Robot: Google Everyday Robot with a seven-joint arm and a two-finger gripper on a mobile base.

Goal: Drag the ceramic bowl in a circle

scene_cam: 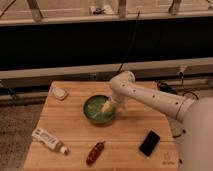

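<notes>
The square light-wood table (130, 131) carries everything and gives a flat, smooth face on which a dish can slide. The white jointed robot arm (150, 97) reaches in from the right and bends down at its elbow over the middle of the table, a pose that lets it push sideways without lifting.

The round, shallow, glossy green ceramic bowl (94, 113) sits near the table's centre, upright, with bare wood all round it. The pale end effector (108, 106) dips inside the bowl on its right side, near the inner wall. That looks like a spot chosen so the rim can be hooked and the bowl drawn along. Whether it is open or closed I cannot tell.

The flat black phone (149, 143), the white tube (47, 139), the oblong brown object (95, 153) and the small white cup (59, 92) lie out toward the edges. The brown object and the phone seem the likeliest to be clipped by a wide circle.
</notes>
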